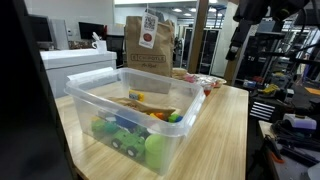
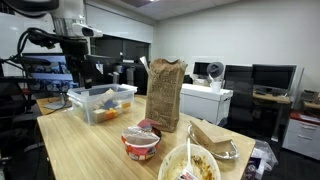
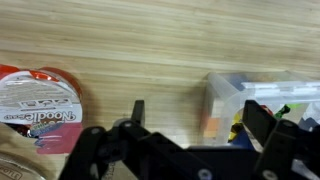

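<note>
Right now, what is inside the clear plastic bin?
The clear bin holds green, orange and yellow toy pieces, heaped toward one end. Whatever lies beneath that heap is covered.

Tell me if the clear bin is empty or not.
Not empty: the bin is lidless, with green and orange toys lying on its bottom.

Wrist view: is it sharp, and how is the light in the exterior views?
Wrist view: soft, blurred; the open gripper is a dark silhouette, the noodle cup label legible. In an exterior view the clear bin is sharp, the background bright. In an exterior view the paper bag is evenly lit.
</note>
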